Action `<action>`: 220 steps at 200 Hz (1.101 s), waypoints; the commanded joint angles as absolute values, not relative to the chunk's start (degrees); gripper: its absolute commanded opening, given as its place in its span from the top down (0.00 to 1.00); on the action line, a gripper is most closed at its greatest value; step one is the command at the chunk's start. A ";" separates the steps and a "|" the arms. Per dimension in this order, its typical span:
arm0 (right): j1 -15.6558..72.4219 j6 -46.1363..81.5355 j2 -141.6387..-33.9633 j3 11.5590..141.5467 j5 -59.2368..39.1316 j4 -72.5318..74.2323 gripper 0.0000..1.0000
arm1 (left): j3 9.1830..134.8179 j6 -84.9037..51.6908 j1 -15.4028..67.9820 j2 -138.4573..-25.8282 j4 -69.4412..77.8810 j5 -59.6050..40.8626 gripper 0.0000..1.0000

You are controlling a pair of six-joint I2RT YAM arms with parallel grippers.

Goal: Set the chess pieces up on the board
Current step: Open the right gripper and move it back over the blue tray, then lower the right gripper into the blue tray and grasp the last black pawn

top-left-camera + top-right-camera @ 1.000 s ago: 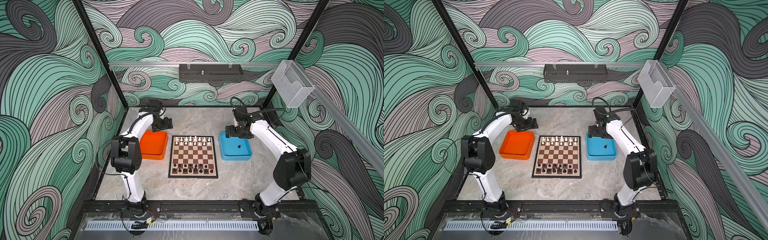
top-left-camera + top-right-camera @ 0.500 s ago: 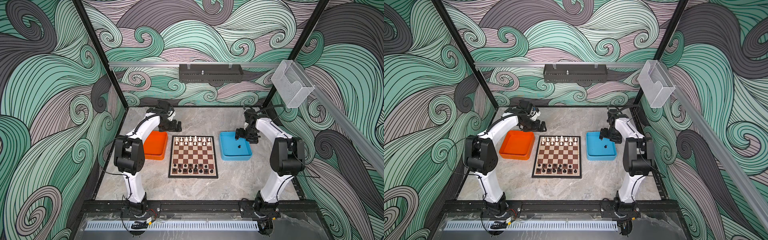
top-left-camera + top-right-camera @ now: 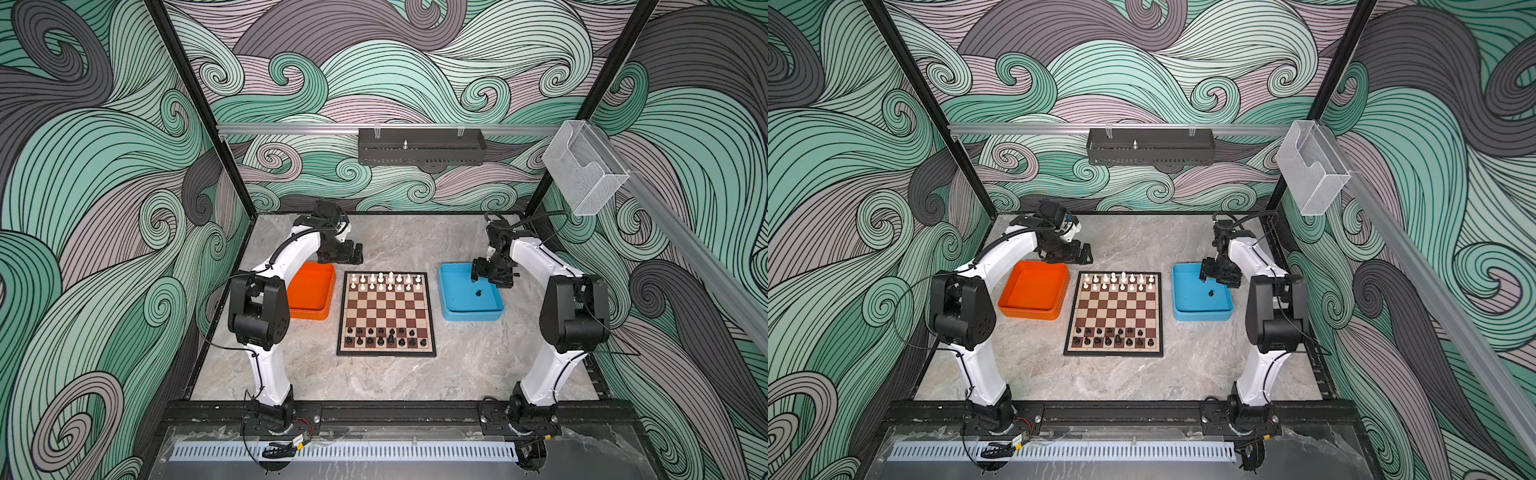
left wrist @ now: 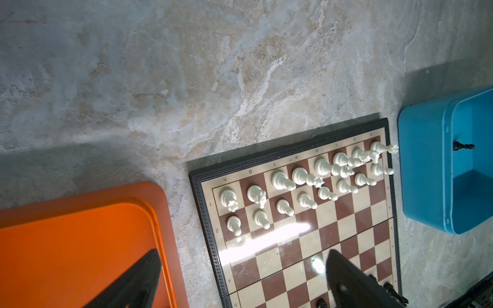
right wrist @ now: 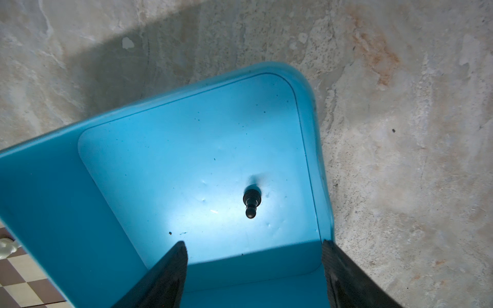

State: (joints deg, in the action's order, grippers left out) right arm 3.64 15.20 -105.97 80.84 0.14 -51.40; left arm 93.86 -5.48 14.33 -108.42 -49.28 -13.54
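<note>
Here the marble table (image 3: 386, 374) carries everything, and the board (image 3: 386, 313) lies flat on it between the two grippers. The orange tray (image 3: 311, 291) sits beside the board, partly beneath the left gripper (image 4: 242, 253), whose fingers (image 4: 144, 277) are spread wide and released, with nothing between them; in the left wrist view one finger hangs over that tray and the other over the board's squares. The blue tray (image 5: 186, 149) lies directly under the right gripper (image 5: 253, 243), whose fingers (image 5: 168, 274) also stand apart around nothing. The white chess pieces (image 4: 306, 181) fill two rows along the board edge ahead of the left fingers, and the black chess pieces (image 3: 386, 336) fill the opposite edge, well away from both grippers. One black pawn (image 5: 251, 202) rests on the blue tray's floor just ahead of the right fingertips, untouched; whether it stands or lies I cannot tell.
</note>
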 commanded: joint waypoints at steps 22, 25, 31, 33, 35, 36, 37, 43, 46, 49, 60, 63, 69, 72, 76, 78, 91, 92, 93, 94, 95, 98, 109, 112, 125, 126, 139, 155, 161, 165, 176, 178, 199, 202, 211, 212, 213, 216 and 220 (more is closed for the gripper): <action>5.01 15.28 -105.61 80.09 1.23 -50.80 0.31 | 94.83 -4.72 14.58 -107.50 -50.54 -12.17 0.01; 4.99 15.29 -105.84 79.95 1.26 -50.71 0.32 | 94.83 -4.74 14.52 -107.49 -50.54 -12.16 0.01; 5.07 15.29 -106.19 79.89 1.30 -50.50 0.34 | 94.78 -4.74 14.55 -107.53 -50.54 -12.13 0.01; 5.05 15.29 -106.35 79.80 1.25 -50.51 0.35 | 94.75 -4.75 14.58 -107.61 -50.54 -12.13 0.01; 5.02 15.25 -106.48 79.72 1.37 -50.40 0.36 | 94.77 -4.75 14.52 -107.59 -50.54 -12.15 0.01; 5.06 15.27 -106.55 79.67 1.39 -50.38 0.36 | 94.76 -4.75 14.51 -107.54 -50.54 -12.10 0.01; 5.08 15.33 -106.67 79.65 1.40 -50.37 0.36 | 94.75 -4.75 14.51 -107.51 -50.54 -12.07 0.01; 5.02 15.27 -107.03 79.47 1.54 -50.14 0.38 | 94.73 -4.75 14.56 -107.57 -50.54 -11.96 0.01; 5.01 15.22 -107.31 79.37 1.58 -50.06 0.39 | 94.74 -4.75 14.51 -107.56 -50.54 -11.97 0.01; 5.03 15.28 -107.58 79.23 1.61 -49.94 0.40 | 94.75 -4.75 14.51 -107.58 -50.54 -11.88 0.01; 5.02 15.29 -108.29 78.76 1.41 -49.51 0.44 | 94.75 -4.70 14.53 -107.55 -50.63 -11.79 0.01; 5.01 15.34 -108.46 78.71 1.41 -49.43 0.45 | 94.75 -4.72 14.57 -107.51 -50.63 -11.78 0.01; 5.02 15.46 -108.75 78.46 1.19 -49.18 0.47 | 94.75 -4.75 14.55 -107.48 -50.63 -11.69 0.01; 5.01 15.53 -108.88 78.41 1.04 -49.15 0.48 | 94.75 -4.75 14.57 -107.52 -50.63 -11.61 0.01; 4.97 15.60 -109.04 78.25 0.81 -48.98 0.49 | 94.75 -4.75 14.51 -107.55 -50.63 -11.56 0.01; 4.95 15.63 -109.11 78.16 0.73 -48.96 0.49 | 94.75 -4.75 14.57 -107.61 -50.63 -11.53 0.01; 4.90 15.91 -109.55 77.86 0.63 -48.60 0.52 | 94.75 -4.73 14.52 -107.58 -50.58 -11.47 0.01; 4.91 15.91 -109.66 77.87 0.62 -48.60 0.52 | 94.75 -4.74 14.51 -107.58 -50.60 -11.49 0.01; 4.92 15.91 -109.67 77.82 0.66 -48.60 0.52 | 94.75 -4.74 14.51 -107.62 -50.61 -11.46 0.01; 4.88 15.91 -109.73 77.80 0.68 -48.52 0.52 | 94.75 -4.74 14.50 -107.60 -50.62 -11.40 0.01; 4.85 15.91 -109.75 77.79 0.69 -48.52 0.52 | 94.75 -4.75 14.55 -107.63 -50.62 -11.37 0.01; 4.84 15.91 -109.84 77.71 0.75 -48.44 0.52 | 94.75 -4.72 14.52 -107.66 -50.62 -11.39 0.01; 4.76 15.91 -110.25 77.70 0.79 -48.34 0.55 | 94.75 -4.75 14.59 -107.64 -50.62 -11.34 0.01; 4.75 15.83 -110.36 77.70 0.77 -48.33 0.55 | 94.75 -4.75 14.52 -107.71 -50.62 -11.41 0.01; 4.66 15.82 -110.80 77.60 0.75 -48.00 0.57 | 94.75 -4.69 14.58 -107.76 -50.62 -11.44 0.01; 4.66 15.82 -110.81 77.56 0.77 -47.95 0.57 | 94.75 -4.72 14.54 -107.76 -50.62 -11.43 0.01; 4.54 15.82 -111.25 77.54 0.47 -47.47 0.59 | 94.75 -4.68 14.57 -107.84 -50.67 -11.35 0.01; 4.40 15.99 -111.68 77.63 0.34 -46.89 0.62 | 94.75 -4.69 14.56 -107.84 -50.68 -11.20 0.01; 4.39 16.00 -111.94 77.77 0.20 -46.86 0.62 | 94.75 -4.69 14.56 -107.93 -50.61 -11.17 0.01; 4.39 16.00 -112.10 77.91 0.16 -46.87 0.63 | 94.76 -4.64 14.51 -107.93 -50.68 -11.21 0.01; 4.39 16.00 -112.49 78.12 0.05 -46.86 0.64 | 94.75 -4.66 14.57 -107.97 -50.71 -11.07 0.01; 4.39 16.00 -112.56 78.13 0.03 -46.89 0.64 | 94.75 -4.66 14.56 -107.98 -50.71 -11.01 0.01; 4.42 15.91 -113.05 78.22 0.05 -46.85 0.65 | 94.75 -4.61 14.56 -108.11 -50.71 -10.92 0.01; 4.40 15.91 -113.11 78.16 0.05 -46.82 0.65 | 94.77 -4.61 14.51 -108.17 -50.71 -10.90 0.01; 4.39 15.91 -113.30 78.22 0.15 -46.78 0.65 | 94.75 -4.57 14.50 -108.19 -50.70 -10.88 0.01; 4.35 15.91 -113.30 78.22 0.12 -46.82 0.65 | 94.75 -4.57 14.50 -108.19 -50.71 -10.89 0.01; 4.33 15.91 -113.29 78.22 0.10 -46.79 0.66 | 94.75 -4.57 14.50 -108.19 -50.71 -10.85 0.01; 4.31 15.91 -113.36 78.22 0.10 -46.78 0.66 | 94.75 -4.57 14.52 -108.26 -50.71 -10.85 0.01; 4.31 15.91 -113.38 78.22 0.12 -46.81 0.66 | 94.75 -4.57 14.56 -108.27 -50.71 -10.86 0.01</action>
State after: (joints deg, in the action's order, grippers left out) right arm 4.54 15.44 -112.53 78.00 0.01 -46.83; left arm 93.86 -5.45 14.33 -108.42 -49.32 -11.73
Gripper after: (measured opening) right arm 0.347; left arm 0.986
